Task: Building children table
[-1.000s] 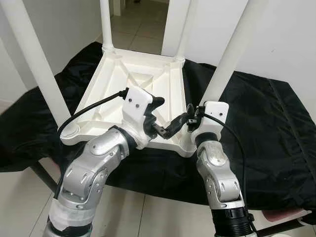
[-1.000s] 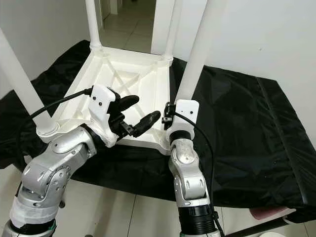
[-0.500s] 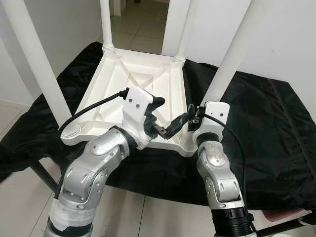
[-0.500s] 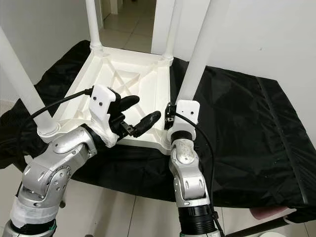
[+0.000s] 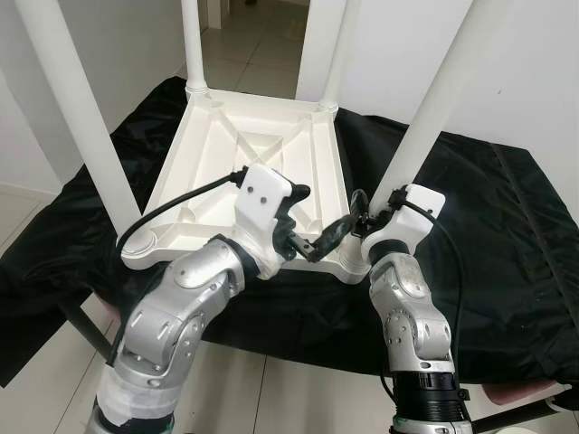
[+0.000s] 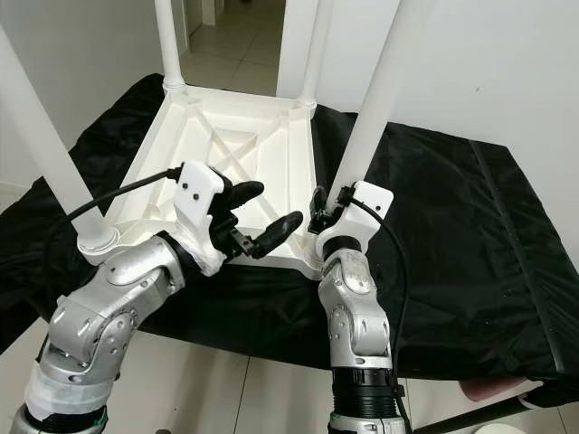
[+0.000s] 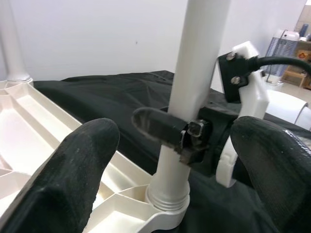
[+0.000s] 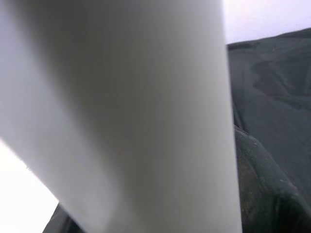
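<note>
White walls (image 5: 534, 81), pale tiled floor (image 5: 262, 389), doorway (image 5: 258, 36) opening onto more tiles, black cloth (image 5: 507, 235) draped over the table, even indoor light

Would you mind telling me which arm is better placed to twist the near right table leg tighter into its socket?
Right, probably. The right gripper already sits against the white plastic table leg just above its socket, while the left gripper hovers open beside it over the upturned white tabletop.

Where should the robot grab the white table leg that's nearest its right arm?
Low on the near right leg, just above its socket in the upturned table, where the right tool already sits. Come from the side: the leg is a round upright tube, so fingers probably wrap it best squarely.
</note>
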Robot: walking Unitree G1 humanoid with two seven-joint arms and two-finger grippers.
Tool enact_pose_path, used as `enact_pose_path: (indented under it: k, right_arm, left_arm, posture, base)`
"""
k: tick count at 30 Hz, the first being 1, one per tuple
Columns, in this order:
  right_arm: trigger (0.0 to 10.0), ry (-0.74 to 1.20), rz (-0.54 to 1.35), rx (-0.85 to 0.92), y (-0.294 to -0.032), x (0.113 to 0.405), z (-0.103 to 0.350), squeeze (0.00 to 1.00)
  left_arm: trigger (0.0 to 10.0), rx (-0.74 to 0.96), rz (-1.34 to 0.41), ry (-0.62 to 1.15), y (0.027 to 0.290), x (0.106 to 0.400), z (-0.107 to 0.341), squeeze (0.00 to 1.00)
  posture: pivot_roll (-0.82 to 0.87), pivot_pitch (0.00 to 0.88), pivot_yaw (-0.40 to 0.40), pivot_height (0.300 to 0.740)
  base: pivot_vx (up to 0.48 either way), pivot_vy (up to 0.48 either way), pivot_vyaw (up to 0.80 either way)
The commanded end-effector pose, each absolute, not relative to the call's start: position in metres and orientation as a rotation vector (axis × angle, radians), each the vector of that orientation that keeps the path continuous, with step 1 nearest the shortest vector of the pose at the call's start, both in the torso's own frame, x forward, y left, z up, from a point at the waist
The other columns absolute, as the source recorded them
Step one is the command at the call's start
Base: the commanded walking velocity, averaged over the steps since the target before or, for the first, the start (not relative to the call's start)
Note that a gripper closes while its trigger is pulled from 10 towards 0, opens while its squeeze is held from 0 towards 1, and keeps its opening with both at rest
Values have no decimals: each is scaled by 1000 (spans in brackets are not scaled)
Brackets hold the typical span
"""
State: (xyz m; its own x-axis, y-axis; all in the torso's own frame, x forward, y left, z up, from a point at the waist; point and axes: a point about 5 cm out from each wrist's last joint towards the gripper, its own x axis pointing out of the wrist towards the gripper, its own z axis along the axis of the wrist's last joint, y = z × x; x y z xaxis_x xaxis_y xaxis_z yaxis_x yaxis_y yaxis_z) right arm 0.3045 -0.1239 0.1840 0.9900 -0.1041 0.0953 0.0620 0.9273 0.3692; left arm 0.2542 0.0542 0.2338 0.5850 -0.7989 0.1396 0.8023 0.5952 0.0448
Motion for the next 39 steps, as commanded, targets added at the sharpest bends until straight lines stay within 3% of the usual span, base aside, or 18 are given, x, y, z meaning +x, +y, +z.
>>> enact_pose_path:
  k: [1, 7, 9, 11, 12, 13, 14, 15, 18, 20, 22, 25, 30, 35, 39]
  right_arm:
    - [10000, -37, -106, 438, -118, 302, 166, 0]
    - [10000, -42, -54, 288, -116, 307, 161, 0]
    - [10000, -23, -42, 421, -118, 308, 160, 0]
    - [10000, -23, -42, 421, -118, 308, 160, 0]
    - [10000, 6, -33, 593, -120, 308, 157, 0]
    - [10000, 6, -33, 593, -120, 308, 157, 0]
    - [10000, 34, -22, 754, -122, 308, 152, 0]
    - [10000, 34, -22, 754, -122, 308, 152, 0]
    - [10000, 75, 22, 1043, -128, 307, 136, 0]
    - [10000, 75, 22, 1043, -128, 307, 136, 0]
    - [10000, 71, 64, 1225, -134, 305, 120, 0]
    - [10000, 53, 72, 1276, -137, 303, 112, 0]
    - [10000, 47, 108, 1574, -143, 299, 80, 0]
    - [10000, 181, 143, 1509, -132, 308, 62, 0]
    - [10000, 178, 198, 1517, -127, 313, 64, 0]
  left_arm:
    - [10000, -27, -897, -161, 52, 252, 236, 0]
    - [10000, -41, -901, -159, 49, 251, 236, 0]
    - [10000, -39, -900, -164, 49, 251, 237, 0]
    - [10000, -39, -900, -164, 49, 251, 237, 0]
    - [10000, -42, -900, -169, 48, 252, 239, 0]
    - [10000, -42, -900, -169, 48, 252, 239, 0]
    - [10000, -48, -902, -173, 45, 252, 240, 0]
    - [10000, -48, -902, -173, 45, 252, 240, 0]
    - [10000, -44, -926, -183, 31, 251, 241, 0]
    - [10000, -44, -926, -183, 31, 251, 241, 0]
    - [10000, 43, -991, -193, 14, 247, 236, 0]
    - [10000, 88, -1026, -203, 7, 244, 234, 0]
    - [10000, 173, -1114, -233, -7, 237, 235, 0]
    - [10000, 175, -1181, -280, -20, 232, 246, 0]
    - [10000, 166, -1239, -281, -27, 227, 247, 0]
  posture:
    - [12, 58, -99, 740]
    - [11, 57, -99, 740]
    - [14, 55, -103, 740]
    - [14, 55, -103, 740]
    - [19, 56, -103, 740]
    - [19, 56, -103, 740]
    - [20, 58, -104, 740]
    - [20, 58, -104, 740]
    - [25, 64, -99, 740]
    - [25, 64, -99, 740]
    - [21, 67, -97, 740]
    - [21, 70, -96, 740]
    - [12, 77, -93, 740]
    - [12, 83, -90, 740]
    - [13, 85, -93, 740]
  base:
    - [0, 0, 0]
    - [0, 0, 0]
    - [0, 0, 0]
    - [0, 0, 0]
    - [0, 0, 0]
    - [0, 0, 0]
    - [0, 0, 0]
    - [0, 0, 0]
    - [0, 0, 0]
    - [0, 0, 0]
    - [0, 0, 0]
    - [0, 0, 0]
    - [0, 0, 0]
    - [0, 0, 0]
    - [0, 0, 0]
